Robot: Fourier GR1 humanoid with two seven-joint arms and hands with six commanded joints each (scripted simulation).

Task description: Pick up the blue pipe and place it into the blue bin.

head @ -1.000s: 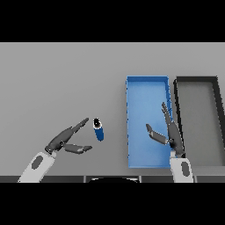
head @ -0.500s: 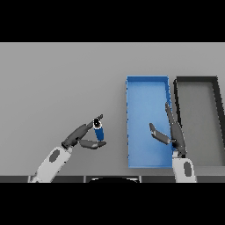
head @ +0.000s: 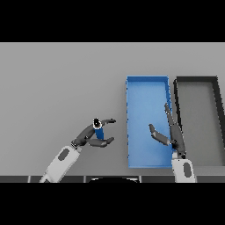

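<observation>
The blue pipe is a short blue cylinder with a dark end, standing on the grey table left of the blue bin. My left hand comes in from the lower left and has the pipe between its fingers and thumb. They reach past the pipe on either side and are still spread, not closed on it. My right hand hovers open over the right part of the blue bin, fingers straight and thumb out to the left.
A dark grey bin stands directly right of the blue bin, their long walls side by side. Grey table surface stretches to the left and back.
My left hand has moved right to the pipe, so its fingers and thumb now sit on either side of it. The right hand has barely shifted over the blue bin.
</observation>
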